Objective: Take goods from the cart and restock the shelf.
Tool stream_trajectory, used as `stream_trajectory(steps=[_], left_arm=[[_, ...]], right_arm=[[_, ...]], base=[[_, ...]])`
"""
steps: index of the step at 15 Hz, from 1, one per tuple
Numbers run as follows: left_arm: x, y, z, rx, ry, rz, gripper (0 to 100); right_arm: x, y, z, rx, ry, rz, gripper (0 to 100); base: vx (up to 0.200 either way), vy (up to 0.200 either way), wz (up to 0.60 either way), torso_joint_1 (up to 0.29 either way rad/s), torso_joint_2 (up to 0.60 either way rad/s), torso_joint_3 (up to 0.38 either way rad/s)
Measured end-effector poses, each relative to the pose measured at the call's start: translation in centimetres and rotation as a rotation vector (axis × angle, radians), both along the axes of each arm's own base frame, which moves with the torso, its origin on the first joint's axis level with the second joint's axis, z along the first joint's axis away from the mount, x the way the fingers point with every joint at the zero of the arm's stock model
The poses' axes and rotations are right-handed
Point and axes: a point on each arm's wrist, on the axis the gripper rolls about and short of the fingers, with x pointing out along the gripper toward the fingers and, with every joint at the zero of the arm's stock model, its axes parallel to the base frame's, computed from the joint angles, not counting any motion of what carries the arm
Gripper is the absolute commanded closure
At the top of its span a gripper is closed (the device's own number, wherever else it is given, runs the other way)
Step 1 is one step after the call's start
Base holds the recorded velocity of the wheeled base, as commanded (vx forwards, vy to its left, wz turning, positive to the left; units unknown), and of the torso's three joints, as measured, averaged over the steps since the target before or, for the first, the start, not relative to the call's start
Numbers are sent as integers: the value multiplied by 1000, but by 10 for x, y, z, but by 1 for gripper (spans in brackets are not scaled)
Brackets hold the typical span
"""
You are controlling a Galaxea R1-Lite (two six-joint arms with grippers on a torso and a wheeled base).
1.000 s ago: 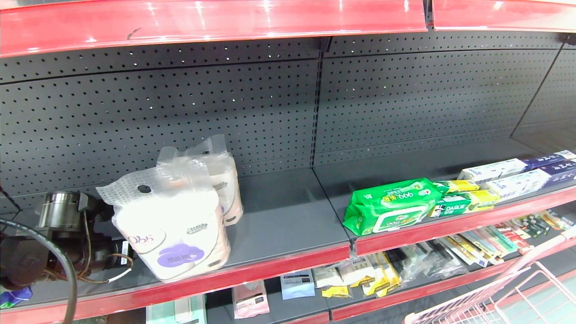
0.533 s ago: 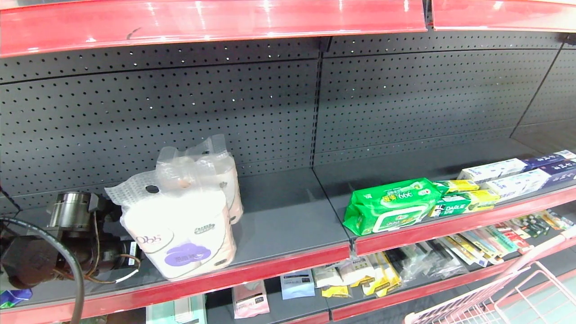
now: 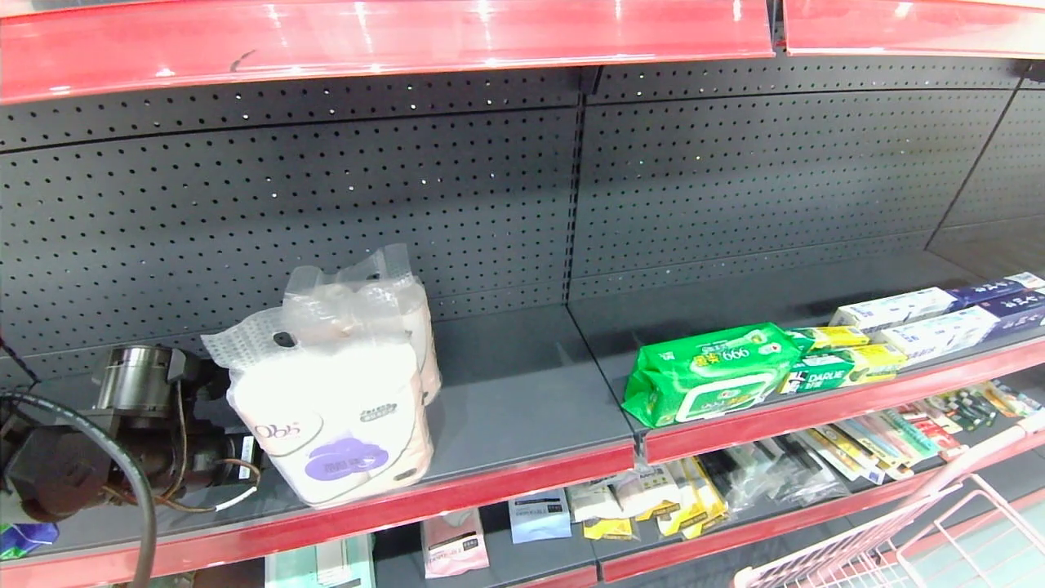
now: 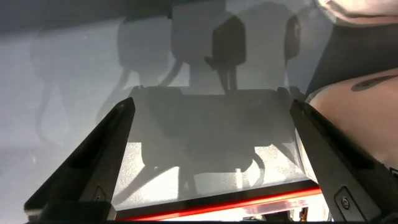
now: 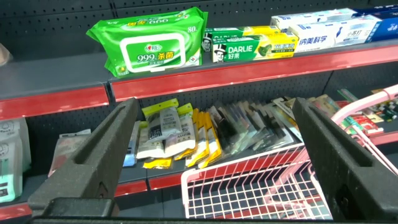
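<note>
Guessing the toilet paper pack point(image 3: 335, 425), lower left, sits close to the shelf point(image 3: 522, 392) lip; left jaws, wide and empty beside it, could nudge it off. Right jaws wide too.

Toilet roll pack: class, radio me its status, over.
Left gripper open beside pack. Pack upright at shelf front, second pack behind. Right gripper open by cart.
</note>
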Motion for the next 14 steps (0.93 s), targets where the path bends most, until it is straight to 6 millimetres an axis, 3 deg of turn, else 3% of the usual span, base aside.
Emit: stream_trajectory(steps=[14], left_arm=[[0, -7, 0, 0, 2, -23, 0]], right_arm=[[0, 0, 0, 0, 0, 0, 0]], base=[[0, 0, 0, 0, 0, 0]])
